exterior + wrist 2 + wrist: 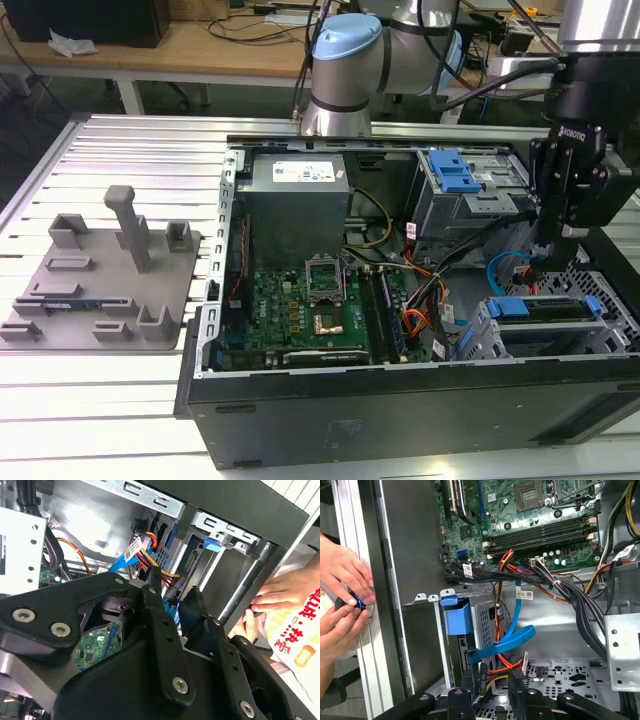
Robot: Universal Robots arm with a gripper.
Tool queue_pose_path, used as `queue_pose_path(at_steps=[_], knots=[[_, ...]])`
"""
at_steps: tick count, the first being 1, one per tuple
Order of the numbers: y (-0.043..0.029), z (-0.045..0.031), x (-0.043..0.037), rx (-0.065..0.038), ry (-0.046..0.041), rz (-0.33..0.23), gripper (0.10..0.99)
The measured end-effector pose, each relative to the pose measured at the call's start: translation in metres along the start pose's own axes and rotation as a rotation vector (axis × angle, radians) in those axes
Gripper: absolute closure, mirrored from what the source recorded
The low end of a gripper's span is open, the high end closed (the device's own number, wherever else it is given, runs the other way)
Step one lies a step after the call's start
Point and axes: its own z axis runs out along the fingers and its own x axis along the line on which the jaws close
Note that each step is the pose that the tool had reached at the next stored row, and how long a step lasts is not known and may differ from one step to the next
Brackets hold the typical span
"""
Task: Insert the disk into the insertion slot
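The claw (497,674) hangs inside the open computer case (300,400) above loose cables (505,642), its fingers a narrow gap apart, holding nothing. The disk (540,309) sits in the insertion slot (480,338), toward the tabletop (120,130) edge at the exterior view's right. A person's hands (342,585) rest just beside the case

Case (400,420) sits on the table (120,400), tray (100,290) beside it on the exterior view's left; arm base (340,70) is behind the case; inside, PSU (297,195) at the back, motherboard (300,310) in front of it; over on the exterior view's right there's a cage (465,195) at the back, slot (556,342) in front of it with the disk (545,308) in its top; gripper (548,262) just above the disk; hands (342,572) outside the case wall in the first wrist view
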Motion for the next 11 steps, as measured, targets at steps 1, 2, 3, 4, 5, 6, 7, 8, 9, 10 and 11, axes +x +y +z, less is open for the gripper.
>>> queue_pose_path(at_steps=[1,2,3,4,5,6,7,8,9,10,11], knots=[[-0.0003,0.0015,-0.0007,0.000,0.0004,0.000,0.675],[-0.0007,0.0023,-0.0011,0.000,0.0009,0.000,0.675],[-0.0011,0.0031,-0.0014,0.001,0.0020,0.000,0.675],[-0.0015,0.0046,-0.0020,0.001,0.0027,-0.001,0.675],[-0.0015,0.0059,-0.0025,0.001,0.0027,-0.001,0.675],[-0.0015,0.0068,-0.0029,0.003,0.0026,-0.001,0.675],[-0.0014,0.0074,-0.0031,0.005,0.0023,-0.001,0.675],[-0.0014,0.0080,-0.0033,0.008,0.0019,-0.001,0.675],[-0.0014,0.0083,-0.0032,0.011,0.0019,-0.001,0.675],[-0.0014,0.0085,-0.0030,0.013,0.0016,-0.001,0.675],[-0.0015,0.0087,-0.0030,0.015,0.0013,-0.001,0.675]])
